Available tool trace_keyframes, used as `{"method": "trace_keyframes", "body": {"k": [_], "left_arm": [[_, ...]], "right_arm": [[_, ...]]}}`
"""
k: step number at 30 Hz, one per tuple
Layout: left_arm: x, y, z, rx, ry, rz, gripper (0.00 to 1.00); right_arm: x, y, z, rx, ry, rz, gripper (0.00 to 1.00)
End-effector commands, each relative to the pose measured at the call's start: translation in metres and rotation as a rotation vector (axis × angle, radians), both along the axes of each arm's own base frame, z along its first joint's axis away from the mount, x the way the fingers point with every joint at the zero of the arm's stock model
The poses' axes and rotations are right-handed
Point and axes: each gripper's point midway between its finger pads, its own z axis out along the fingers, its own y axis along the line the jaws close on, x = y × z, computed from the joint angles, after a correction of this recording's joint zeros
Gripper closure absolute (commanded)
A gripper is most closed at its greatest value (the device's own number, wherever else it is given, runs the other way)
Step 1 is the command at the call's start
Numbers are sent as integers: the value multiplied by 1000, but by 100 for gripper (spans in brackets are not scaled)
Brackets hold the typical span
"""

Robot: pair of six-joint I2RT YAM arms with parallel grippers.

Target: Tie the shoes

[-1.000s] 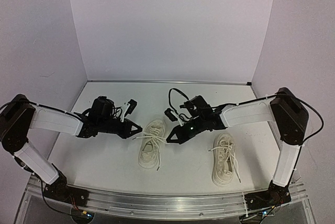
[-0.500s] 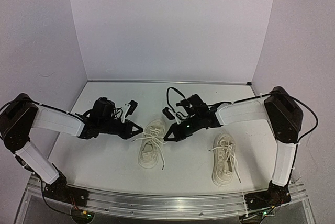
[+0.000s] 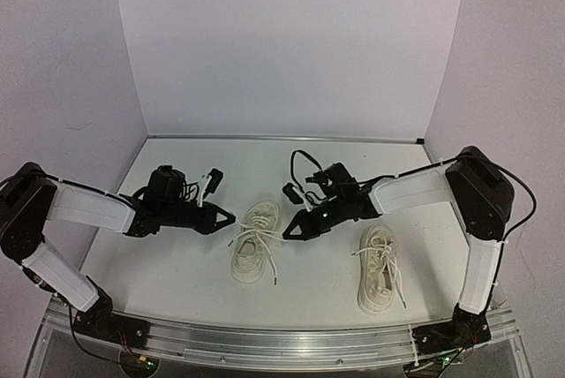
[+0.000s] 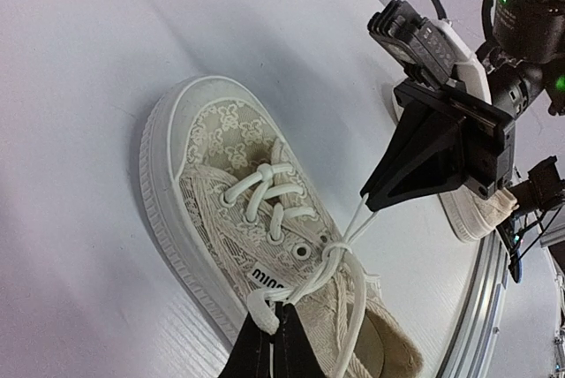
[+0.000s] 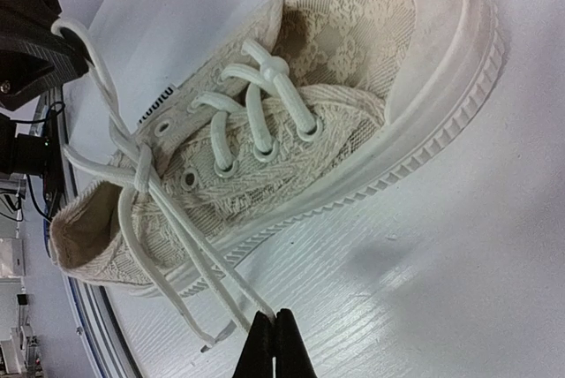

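The job is partly done, by my reading. The middle shoe [image 3: 254, 242] lies on the desk [image 3: 168, 263] between my two arms, toe pointing away from my bases, and its laces [image 5: 265, 100] are crossed up through the eyelets and gathered into a knot [image 4: 332, 251] over the tongue. From that knot a doubled strand runs out to each side, which looks to me like a bow being drawn tight. I would not call it finished, since the strands are stretched taut between my two grippers and neither has let go.

The other shoe [image 3: 379, 268] lies well apart to the right, near my right arm's base. Its laces sprawl over the tongue and onto the desk. I cannot make out a bow there, so I take it as untied — that one is left to do.

My left gripper [image 4: 276, 323] is pinched fully closed on a folded loop of lace just beside the shoe's collar. My right gripper [image 5: 272, 327] is likewise clamped with no gap between its fingers — from the left wrist view its tip grips two strands rising from the knot, held above the shoe's far side. Neither gripper touches the shoe's canvas or sole.
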Motion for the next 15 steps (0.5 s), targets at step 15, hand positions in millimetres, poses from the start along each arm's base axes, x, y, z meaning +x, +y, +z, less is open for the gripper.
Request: {"method": "trace_keyframes", "body": {"k": [15], "left_arm": [[21, -11, 23, -60, -44, 13, 100]], "right_arm": [[20, -16, 11, -10, 15, -58, 100]]}}
